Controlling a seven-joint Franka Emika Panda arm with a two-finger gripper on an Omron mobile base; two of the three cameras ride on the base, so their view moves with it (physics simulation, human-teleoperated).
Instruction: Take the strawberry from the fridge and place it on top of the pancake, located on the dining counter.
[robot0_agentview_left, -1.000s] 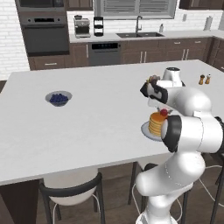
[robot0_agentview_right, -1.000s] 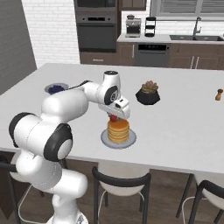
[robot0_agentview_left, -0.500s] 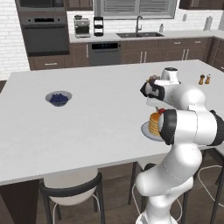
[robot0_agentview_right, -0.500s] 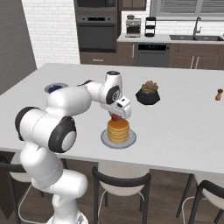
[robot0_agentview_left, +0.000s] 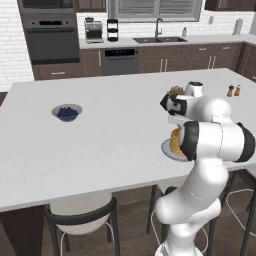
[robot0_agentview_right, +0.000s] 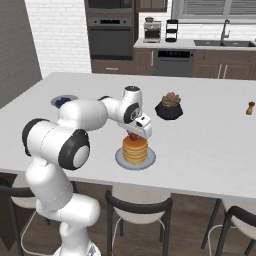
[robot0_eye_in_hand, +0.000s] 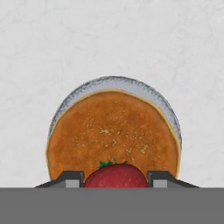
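Note:
My gripper (robot0_agentview_right: 134, 133) hangs just above the pancake (robot0_agentview_right: 135, 149) stack and is shut on the strawberry (robot0_agentview_right: 133, 136). In the hand view the red strawberry (robot0_eye_in_hand: 116, 176) sits between the two dark fingertips (robot0_eye_in_hand: 72, 177), over the near rim of the golden-brown pancake (robot0_eye_in_hand: 113, 135). Its small grey plate (robot0_eye_in_hand: 131, 85) rests on the white dining counter (robot0_agentview_right: 200, 145). From the left base view my own arm covers most of the pancake (robot0_agentview_left: 174, 141). The fridge is out of view.
A bowl of blueberries (robot0_agentview_left: 67, 112) sits far left on the counter. A dark pot with a plant (robot0_agentview_right: 169, 106) stands behind the plate, and two shakers (robot0_agentview_left: 233, 91) stand at the far right. Stools (robot0_agentview_right: 137, 210) line the near edge.
The gripper has come down a little toward the pancake top with the strawberry still in it, and the arm's elbow has swung slightly.

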